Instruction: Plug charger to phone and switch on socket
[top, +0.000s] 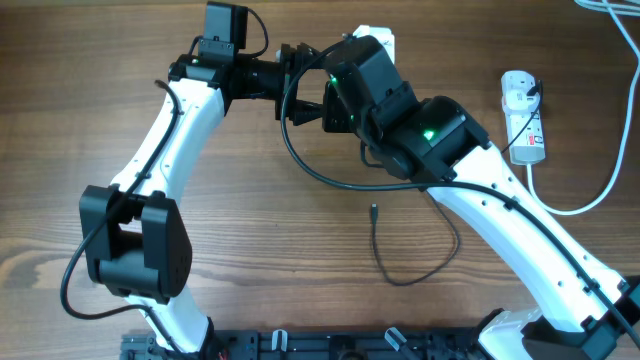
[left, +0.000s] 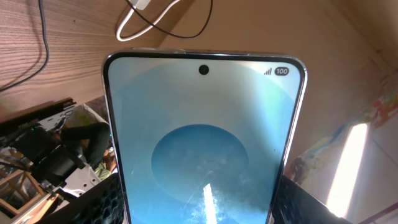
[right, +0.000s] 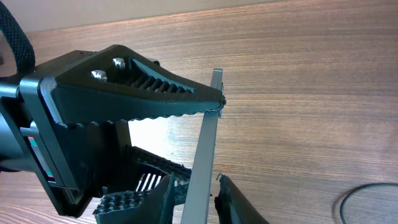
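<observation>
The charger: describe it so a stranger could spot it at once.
On the wooden table, look at the middle, beside the right arm. The charger is a thin black cable looping there, ending in a small dark plug tip lying loose, unlike the thick white cord by the socket.

Left gripper's (right: 202, 134) jaws clamp the phone (left: 202, 143), right gripper (right: 198, 202) alongside.

phone (left: 202, 143), top screen corner reads "100"
</observation>
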